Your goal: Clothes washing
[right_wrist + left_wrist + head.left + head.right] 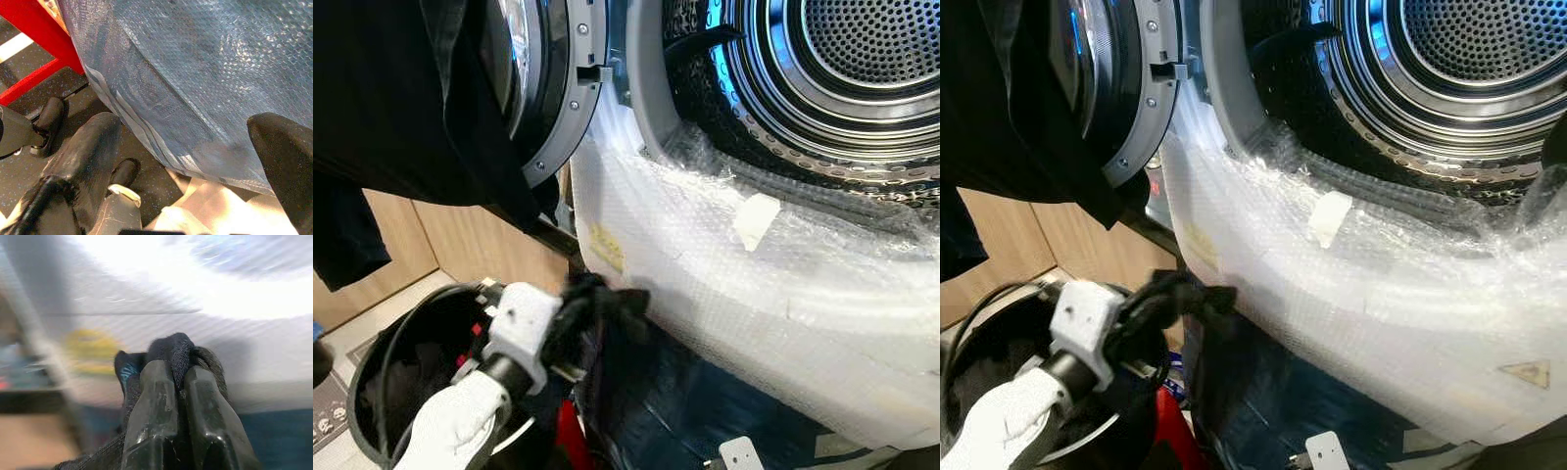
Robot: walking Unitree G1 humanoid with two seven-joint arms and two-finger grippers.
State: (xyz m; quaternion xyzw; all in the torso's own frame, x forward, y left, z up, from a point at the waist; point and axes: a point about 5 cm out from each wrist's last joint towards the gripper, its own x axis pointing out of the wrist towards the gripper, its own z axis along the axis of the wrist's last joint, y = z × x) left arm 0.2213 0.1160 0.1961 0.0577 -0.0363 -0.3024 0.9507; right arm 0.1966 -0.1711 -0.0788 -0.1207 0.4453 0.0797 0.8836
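Left gripper (607, 299) is up in front of the washer (783, 323), fingers (156, 401) pinched tight on a black garment (171, 350), a flash of teal on the cloth. It hangs just beside the washer's bubble-wrapped front, below the open drum (842, 69). The door (548, 78) is swung wide to the left, dark cloth (401, 108) draped over it. A black basket (382, 372) sits low at left with dark laundry inside. On the wrap: a yellowish sticker (605, 247), writing unreadable, and a warning triangle (1526, 373). Right gripper (186, 161) hangs low, fingers spread wide and empty, by blue-tinted wrap (195, 73) and a red frame (39, 34).
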